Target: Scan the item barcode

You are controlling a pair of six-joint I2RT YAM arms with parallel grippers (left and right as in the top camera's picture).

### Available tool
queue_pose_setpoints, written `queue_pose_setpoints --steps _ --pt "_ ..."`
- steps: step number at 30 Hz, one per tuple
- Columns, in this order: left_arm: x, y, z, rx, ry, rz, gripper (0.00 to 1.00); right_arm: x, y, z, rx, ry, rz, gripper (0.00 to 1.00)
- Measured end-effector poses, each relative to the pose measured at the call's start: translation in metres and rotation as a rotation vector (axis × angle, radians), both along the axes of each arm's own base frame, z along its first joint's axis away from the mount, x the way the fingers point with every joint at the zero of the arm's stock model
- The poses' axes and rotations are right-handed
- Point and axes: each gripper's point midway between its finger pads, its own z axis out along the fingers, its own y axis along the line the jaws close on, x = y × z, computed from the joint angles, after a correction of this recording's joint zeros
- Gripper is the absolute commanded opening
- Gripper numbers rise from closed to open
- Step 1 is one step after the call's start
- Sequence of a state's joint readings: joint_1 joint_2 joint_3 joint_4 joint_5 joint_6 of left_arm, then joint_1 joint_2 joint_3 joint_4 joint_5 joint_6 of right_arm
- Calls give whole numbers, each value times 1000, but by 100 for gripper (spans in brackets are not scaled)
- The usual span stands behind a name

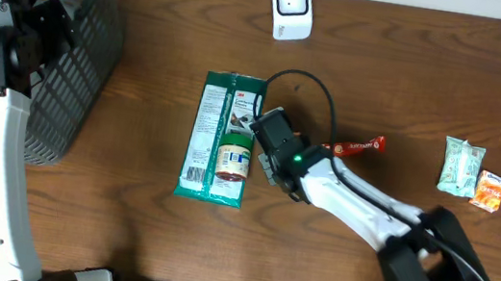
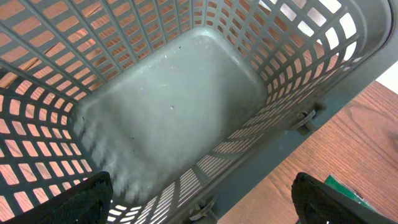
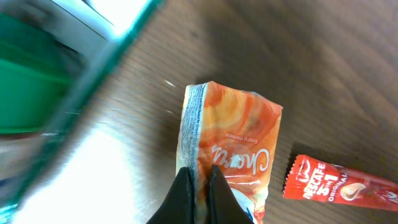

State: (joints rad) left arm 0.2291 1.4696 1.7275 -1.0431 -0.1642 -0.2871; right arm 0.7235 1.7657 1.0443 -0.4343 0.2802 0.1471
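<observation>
Basket (image 1: 77, 59), grey mesh, fills the left corner, and the left gripper (image 2: 202, 186) hangs over its mouth, jaws spread as wide as they go, nothing in them. Mid-table lies the green package (image 1: 217, 136), with the white scanner (image 1: 289, 8) standing well apart from it at the far edge. The right gripper (image 3: 200, 177) is pinched tight on the edge of the orange packet (image 3: 233, 143), which sits at the green package's right side, and the red Nescafe stick (image 3: 339, 186) lies near it on the wood.
</observation>
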Motion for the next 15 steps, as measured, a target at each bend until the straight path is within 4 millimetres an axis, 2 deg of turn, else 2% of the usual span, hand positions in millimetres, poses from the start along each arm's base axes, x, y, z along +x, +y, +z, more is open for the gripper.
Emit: queue_pose_setpoints --steps 5,8,15 --pt "0 0 0 0 0 0 93 1 8 56 178 -45 14 1" --pt "0 0 0 0 0 0 93 2 7 81 274 -60 15 1" --pt "0 0 0 0 0 0 92 5 -4 126 505 -45 9 1"
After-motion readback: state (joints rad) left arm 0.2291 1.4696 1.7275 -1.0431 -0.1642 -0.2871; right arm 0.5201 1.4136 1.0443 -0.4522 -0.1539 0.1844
